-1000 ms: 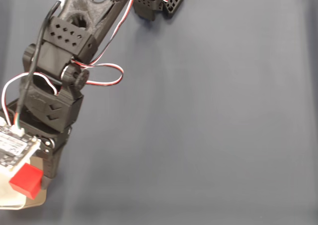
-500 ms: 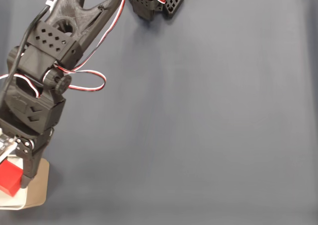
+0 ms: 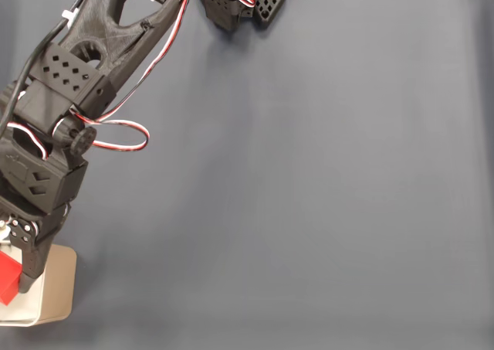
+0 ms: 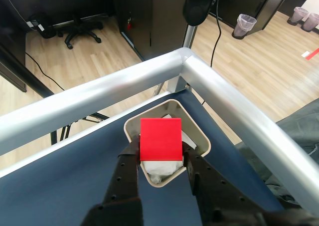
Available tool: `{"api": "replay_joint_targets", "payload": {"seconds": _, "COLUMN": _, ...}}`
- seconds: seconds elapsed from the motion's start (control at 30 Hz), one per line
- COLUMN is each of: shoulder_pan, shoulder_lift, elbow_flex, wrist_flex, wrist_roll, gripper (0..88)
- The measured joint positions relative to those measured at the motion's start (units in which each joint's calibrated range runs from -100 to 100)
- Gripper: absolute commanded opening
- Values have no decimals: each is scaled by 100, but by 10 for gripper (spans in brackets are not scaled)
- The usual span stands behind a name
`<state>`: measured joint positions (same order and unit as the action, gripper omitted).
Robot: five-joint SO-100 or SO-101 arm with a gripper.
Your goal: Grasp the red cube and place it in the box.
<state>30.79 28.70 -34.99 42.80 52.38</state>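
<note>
The gripper (image 4: pixel 160 158) is clamped on the red cube (image 4: pixel 160 138), holding it right over the box (image 4: pixel 198 130) below its fingertips. The wrist view shows the box's white inside; in the fixed view the arm (image 3: pixel 54 134) covers part of it.

Office setting, wood-look floor (image 4: pixel 89 56), rolling desk chair (image 4: pixel 77 29), waste bins (image 4: pixel 245 24), dark cabinets (image 4: pixel 144 16)

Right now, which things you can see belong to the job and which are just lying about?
Part of the job:
- red cube, held between the fingers of the gripper
- box, directly under the cube at the table's corner

Just there:
- metal rail around the table
- office chair
- three waste bins on the wooden floor
</note>
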Motion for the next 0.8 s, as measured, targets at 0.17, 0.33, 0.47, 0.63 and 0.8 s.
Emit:
{"api": "replay_joint_targets", "payload": {"seconds": 0.17, "shoulder_pan": 15, "shoulder_lift": 104, "elbow_flex": -108, "wrist_flex": 0, "wrist_roll": 0, "gripper": 41}}
{"api": "replay_joint_targets", "payload": {"seconds": 0.33, "shoulder_pan": 52, "shoulder_lift": 182, "elbow_flex": -217, "wrist_flex": 0, "wrist_roll": 0, "gripper": 41}}
{"api": "replay_joint_targets", "payload": {"seconds": 0.47, "shoulder_pan": 52, "shoulder_lift": 191, "elbow_flex": -217, "wrist_flex": 0, "wrist_roll": 0, "gripper": 41}}
{"api": "replay_joint_targets", "payload": {"seconds": 0.63, "shoulder_pan": 59, "shoulder_lift": 200, "elbow_flex": -244, "wrist_flex": 0, "wrist_roll": 0, "gripper": 41}}
{"api": "replay_joint_targets", "payload": {"seconds": 0.8, "shoulder_pan": 59, "shoulder_lift": 200, "elbow_flex": -271, "wrist_flex": 0, "wrist_roll": 0, "gripper": 41}}
